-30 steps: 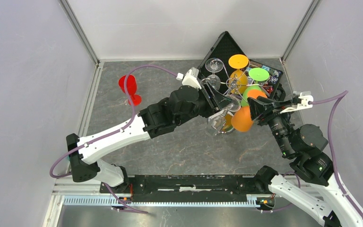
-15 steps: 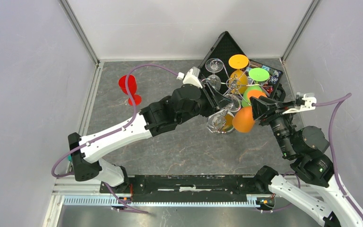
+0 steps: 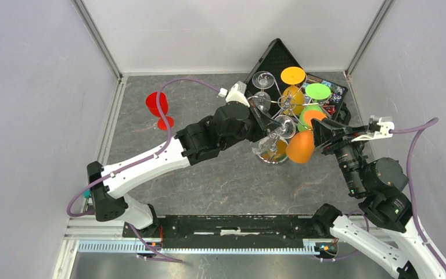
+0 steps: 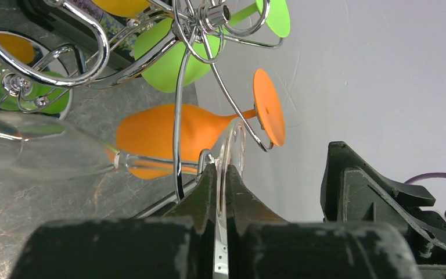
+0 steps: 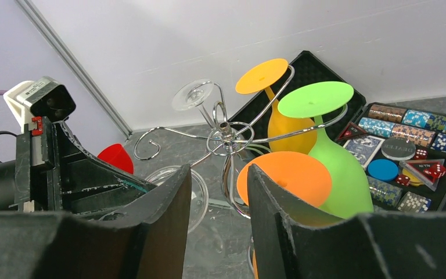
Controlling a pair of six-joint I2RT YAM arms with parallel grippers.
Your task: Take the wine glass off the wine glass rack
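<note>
The wine glass rack (image 3: 283,103) is a silver wire stand with curled arms, with coloured and clear glasses hanging on it. My left gripper (image 3: 273,129) reaches in from the left and is shut on the foot of a clear wine glass (image 4: 230,145). Its bowl (image 4: 35,154) points away to the left, close to a rack wire (image 4: 177,116). My right gripper (image 3: 319,133) stands open beside the rack on the right. The rack hub (image 5: 226,131) shows beyond its fingers, and an orange glass foot (image 5: 284,177) lies just behind its right finger (image 5: 273,203).
A red glass (image 3: 158,104) stands on the table at the far left. An open black case (image 3: 325,93) of poker chips sits behind the rack at the back right. Orange (image 3: 300,146) and green (image 3: 317,91) glasses hang on the rack. Grey walls close in on three sides.
My left gripper has shut on the clear glass's foot and eased slightly down and to the right. The right arm drifted a little to the right, with its jaws staying open.
</note>
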